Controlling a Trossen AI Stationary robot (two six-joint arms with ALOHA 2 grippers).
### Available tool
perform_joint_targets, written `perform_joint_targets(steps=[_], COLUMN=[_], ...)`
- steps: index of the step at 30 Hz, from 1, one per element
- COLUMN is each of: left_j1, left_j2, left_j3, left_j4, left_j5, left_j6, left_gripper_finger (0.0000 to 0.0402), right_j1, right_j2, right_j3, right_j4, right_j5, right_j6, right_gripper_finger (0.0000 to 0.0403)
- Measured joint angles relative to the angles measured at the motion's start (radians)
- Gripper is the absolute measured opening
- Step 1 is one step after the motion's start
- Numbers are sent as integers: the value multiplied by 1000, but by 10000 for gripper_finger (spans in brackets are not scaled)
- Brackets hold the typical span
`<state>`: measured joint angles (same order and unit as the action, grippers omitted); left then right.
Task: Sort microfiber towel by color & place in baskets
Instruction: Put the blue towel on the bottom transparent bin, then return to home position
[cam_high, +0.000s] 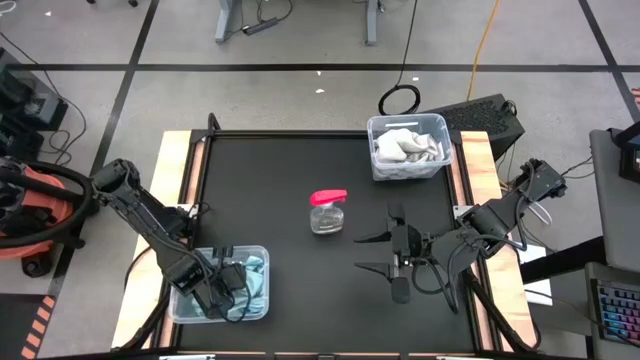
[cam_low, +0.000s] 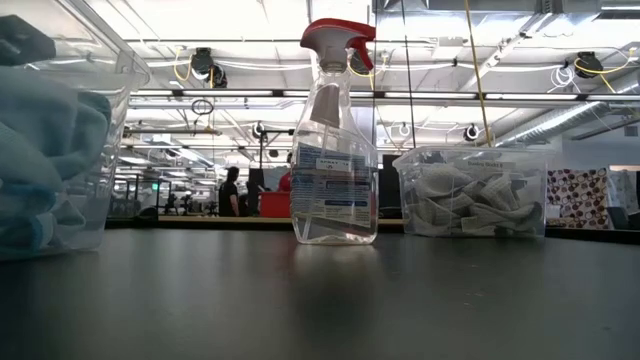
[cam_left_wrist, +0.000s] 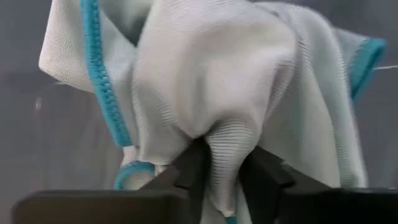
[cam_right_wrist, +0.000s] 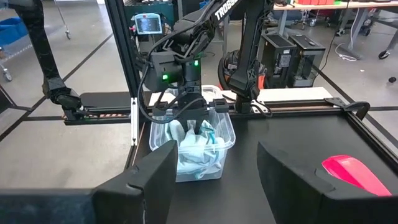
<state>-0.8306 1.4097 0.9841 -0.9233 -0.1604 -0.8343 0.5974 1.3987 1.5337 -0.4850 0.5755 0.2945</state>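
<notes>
The left pincer reached down into the clear rectangular plastic basket at the near left corner of the black worktop, its fingers nearly closed, pinching a fold of a pale blue microfiber towel with teal stitched edging. The right pincer hovered over the worktop's right side, fingers spread and holding nothing. The second clear basket, at the far right, contained white towels. Between the baskets stood a clear spray bottle with a red trigger.
</notes>
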Motion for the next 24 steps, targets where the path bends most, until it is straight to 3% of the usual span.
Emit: perform_joint_targets(steps=[8, 20, 24], left_j1=[0, 0, 0], left_j2=[-12, -189, -269], left_j3=[67, 140, 140], left_j4=[-9, -109, -124], left_j5=[-4, -107, -139], left_j6=[14, 28, 28], left_gripper_finger=[163, 168, 168], right_j1=[0, 0, 0], right_j2=[-44, -205, -262], right_j3=[0, 0, 0], right_j4=[-5, -137, -256], right_j5=[1, 6, 55], right_j6=[-29, -30, 24], right_gripper_finger=[210, 210, 210])
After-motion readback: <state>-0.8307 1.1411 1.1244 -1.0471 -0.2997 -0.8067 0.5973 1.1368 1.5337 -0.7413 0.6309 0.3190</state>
